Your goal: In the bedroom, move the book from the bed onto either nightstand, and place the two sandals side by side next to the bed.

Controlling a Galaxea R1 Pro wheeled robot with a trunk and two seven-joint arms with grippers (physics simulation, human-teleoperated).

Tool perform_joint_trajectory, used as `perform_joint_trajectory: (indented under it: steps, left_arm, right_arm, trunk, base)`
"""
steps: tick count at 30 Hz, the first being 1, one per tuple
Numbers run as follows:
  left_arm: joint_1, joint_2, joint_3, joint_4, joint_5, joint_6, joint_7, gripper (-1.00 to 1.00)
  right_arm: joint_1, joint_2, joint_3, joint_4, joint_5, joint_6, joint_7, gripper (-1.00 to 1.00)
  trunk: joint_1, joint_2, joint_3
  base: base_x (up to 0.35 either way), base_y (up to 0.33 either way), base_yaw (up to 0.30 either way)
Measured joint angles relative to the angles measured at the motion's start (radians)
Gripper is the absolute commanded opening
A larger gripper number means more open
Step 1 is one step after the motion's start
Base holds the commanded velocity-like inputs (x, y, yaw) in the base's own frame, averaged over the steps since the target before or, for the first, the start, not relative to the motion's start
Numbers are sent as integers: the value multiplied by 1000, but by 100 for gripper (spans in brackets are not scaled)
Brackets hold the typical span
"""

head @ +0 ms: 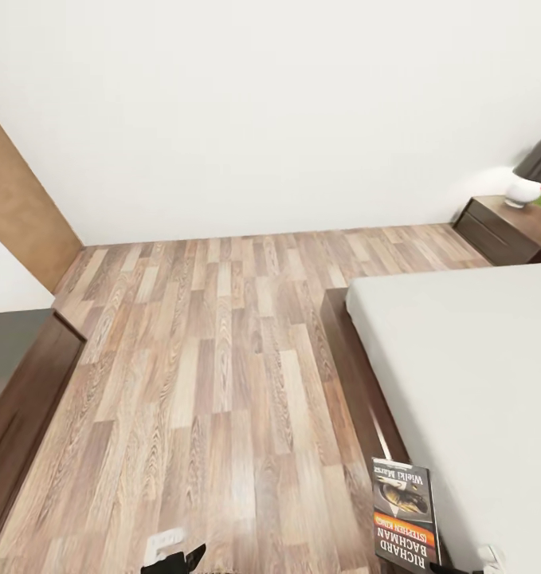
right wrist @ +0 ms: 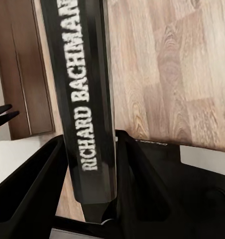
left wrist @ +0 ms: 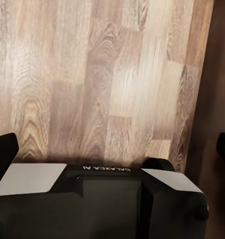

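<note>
The book (head: 405,514), dark with an orange band and white "Richard Bachman" lettering, is held upright at the bed's near corner, over the dark frame (head: 358,375). My right gripper (right wrist: 90,174) is shut on it, and its spine (right wrist: 87,89) runs up between the black fingers (right wrist: 137,169). The light-grey mattress (head: 477,359) fills the right side. A nightstand (head: 501,227) stands at the far right by the wall. My left gripper (left wrist: 112,149) hangs open over bare wood floor, its fingers (left wrist: 3,149) wide apart. The sandals are out of view.
A white lamp with a dark shade (head: 533,179) sits on the nightstand. A long dark cabinet (head: 23,399) lines the left side, below a brown wall panel (head: 23,207). Wood-plank floor (head: 214,343) stretches between cabinet and bed up to the white wall.
</note>
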Motion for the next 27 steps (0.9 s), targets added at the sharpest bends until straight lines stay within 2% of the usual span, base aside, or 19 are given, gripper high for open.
perform_joint_trajectory:
  steps: [27]
  left_arm:
    - [0, 0, 0, 0, 0, 0, 0, 100]
  right_arm:
    - [0, 0, -3, -1, 2, 12, 8, -100]
  trunk:
    - [0, 0, 0]
  base:
    - [0, 0, 274]
